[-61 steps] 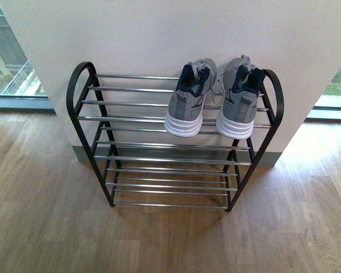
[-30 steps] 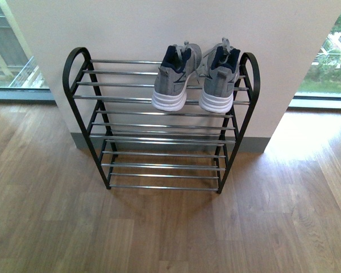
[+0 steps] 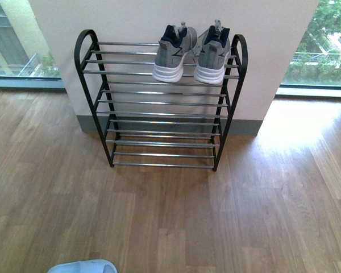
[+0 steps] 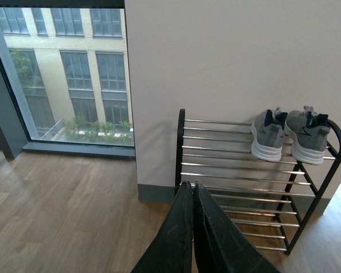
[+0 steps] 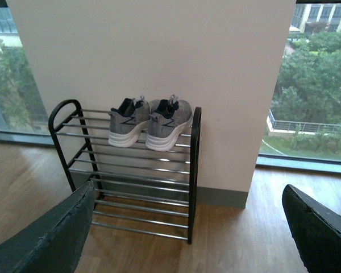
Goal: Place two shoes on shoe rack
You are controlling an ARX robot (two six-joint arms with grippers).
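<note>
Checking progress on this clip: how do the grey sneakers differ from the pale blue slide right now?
The grey sneakers sit on the top tier of the shoe rack, at its right end; the pale blue slide lies on the wood floor, apart from the rack. The sneakers are grey with white soles; the slide is plain pale blue. Both sneakers show whole; the slide is cut off by the front view's bottom edge.

The sneakers point(image 3: 174, 54) are grey knit, the shoe rack point(image 3: 159, 165) shiny chrome, the floor point(image 3: 187, 227) smooth wood.
</note>
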